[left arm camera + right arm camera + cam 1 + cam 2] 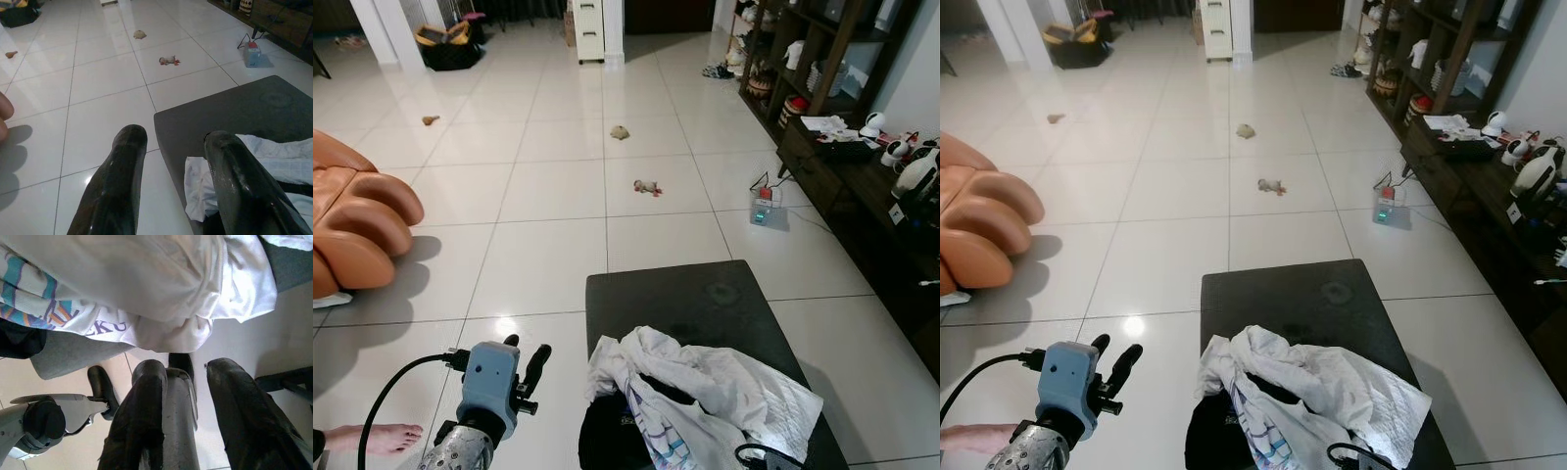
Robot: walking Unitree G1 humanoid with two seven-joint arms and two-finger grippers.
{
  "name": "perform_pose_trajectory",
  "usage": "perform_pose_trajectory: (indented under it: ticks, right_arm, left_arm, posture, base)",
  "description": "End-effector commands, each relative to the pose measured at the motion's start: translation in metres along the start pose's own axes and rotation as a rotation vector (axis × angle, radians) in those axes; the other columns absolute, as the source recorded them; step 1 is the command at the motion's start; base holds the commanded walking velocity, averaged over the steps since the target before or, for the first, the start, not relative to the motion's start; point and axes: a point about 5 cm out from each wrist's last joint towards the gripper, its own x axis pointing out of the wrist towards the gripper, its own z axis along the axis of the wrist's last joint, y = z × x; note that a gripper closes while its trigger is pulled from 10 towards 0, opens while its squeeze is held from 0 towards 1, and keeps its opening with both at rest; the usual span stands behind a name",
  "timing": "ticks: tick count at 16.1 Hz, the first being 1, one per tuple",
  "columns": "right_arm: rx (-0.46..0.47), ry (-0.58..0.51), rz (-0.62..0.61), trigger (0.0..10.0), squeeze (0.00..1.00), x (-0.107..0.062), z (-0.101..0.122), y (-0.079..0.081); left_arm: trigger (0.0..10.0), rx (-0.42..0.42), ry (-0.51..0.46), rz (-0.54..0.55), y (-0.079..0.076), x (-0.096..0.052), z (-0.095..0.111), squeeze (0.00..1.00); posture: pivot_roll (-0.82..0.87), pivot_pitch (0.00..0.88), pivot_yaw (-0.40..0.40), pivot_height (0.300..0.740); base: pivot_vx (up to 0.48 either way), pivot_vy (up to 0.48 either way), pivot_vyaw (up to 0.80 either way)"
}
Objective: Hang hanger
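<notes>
Hanger not clearly made out; the thin black loop (759,452) at the lower right edge of the clothes pile (705,387) may be its hook or just a cable. If it is the hanger, I judge it light, stiff and liable to snag in the soft cloth, so take it at the hook or neck. My left gripper (526,352) is spread, lower left beside the dark worktop (705,294). My right gripper (186,369) is spread under the pile; my head view shows open floor (538,196) up-frame, a sofa (352,215) left, shelves (862,186) right and a person's foot (382,438) bottom left.

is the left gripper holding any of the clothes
No, the left gripper is open and empty, beside the clothes.
</notes>
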Motion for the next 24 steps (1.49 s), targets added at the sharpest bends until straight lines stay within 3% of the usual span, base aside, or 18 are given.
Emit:
perform_pose_trajectory:
  ticks: [1, 10, 20, 22, 24]
  right_arm:
    - [0.009, 0.005, -0.001, 10.0, 0.0, 0.0, -0.002, 0.001]
    - [0.013, 0.004, 0.0, 10.0, 0.0, 0.0, -0.002, 0.001]
    - [-0.025, -0.038, 0.017, 10.0, 0.0, 0.0, 0.004, 0.003]
    - [-0.027, -0.113, 0.038, 10.0, 0.0, 0.0, 0.01, 0.005]
    - [-0.016, -0.163, 0.06, 10.0, 0.0, -0.001, 0.014, 0.006]
  left_arm:
    - [10.0, 0.005, 0.009, 0.005, 0.002, -0.002, 0.001, 0.0]
    - [10.0, 0.003, 0.011, -0.002, 0.0, -0.002, 0.002, 0.0]
    - [10.0, 0.01, -0.008, -0.005, -0.004, -0.001, 0.005, 0.0]
    - [10.0, 0.045, -0.088, 0.046, 0.001, 0.002, 0.018, 0.0]
    - [10.0, 0.051, -0.175, 0.012, -0.006, 0.011, 0.036, 0.0]
  posture:
    - [0.05, 0.101, 0.009, 0.74]
    - [0.05, 0.114, 0.008, 0.74]
    - [0.04, 0.116, 0.005, 0.74]
    - [0.05, 0.118, 0.003, 0.74]
    - [0.05, 0.114, 0.001, 0.74]
  base:
    - [0.277, 0.0, 0.0]
    - [0.242, 0.0, -0.24]
    - [0.0, 0.0, 0.0]
    - [0.0, 0.0, 0.0]
    - [0.0, 0.0, 0.0]
